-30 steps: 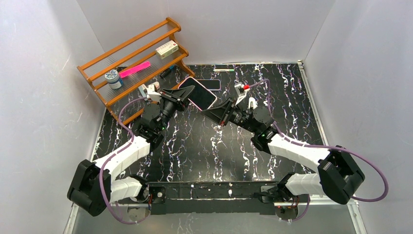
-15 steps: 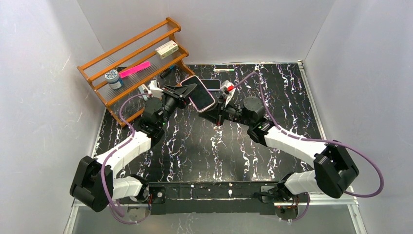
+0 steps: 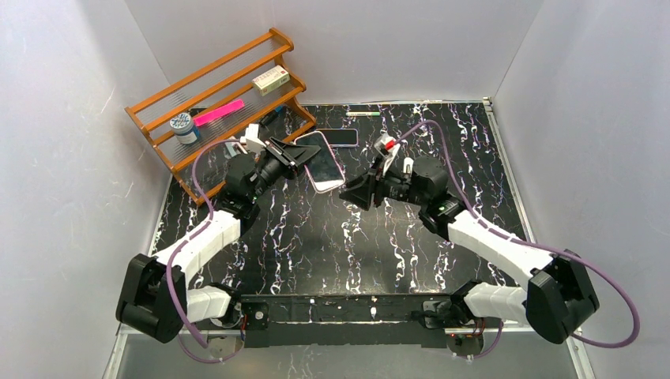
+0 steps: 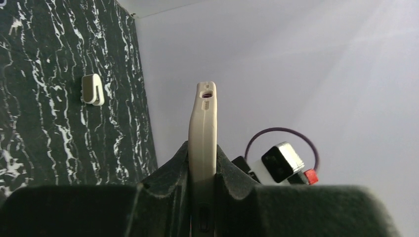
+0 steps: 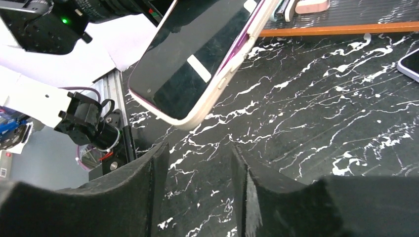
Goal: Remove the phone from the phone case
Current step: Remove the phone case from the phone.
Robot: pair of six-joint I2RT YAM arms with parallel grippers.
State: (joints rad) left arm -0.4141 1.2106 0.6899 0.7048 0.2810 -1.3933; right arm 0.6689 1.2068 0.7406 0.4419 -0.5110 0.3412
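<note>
The phone (image 3: 324, 164), dark screen up, sits in its cream phone case (image 4: 202, 123) and hangs tilted above the table. My left gripper (image 3: 299, 151) is shut on the case's edge, a finger on each side (image 4: 202, 165). In the right wrist view the phone (image 5: 197, 54) shows its screen, with the case rim (image 5: 220, 91) round it. My right gripper (image 3: 348, 192) stands open just right of and below the phone's lower end, apart from it, and nothing lies between its fingers (image 5: 197, 158).
A wooden rack (image 3: 221, 103) with a pink item, a small box and a jar stands at the back left. A second phone (image 3: 341, 137) lies flat behind the held one. A pen (image 3: 362, 114) lies by the back wall. A white clip (image 4: 93, 90) lies on the table.
My right gripper has let go of the phone's end, opened and drawn back to the right. The left gripper still holds the cased phone, now shifted slightly.
</note>
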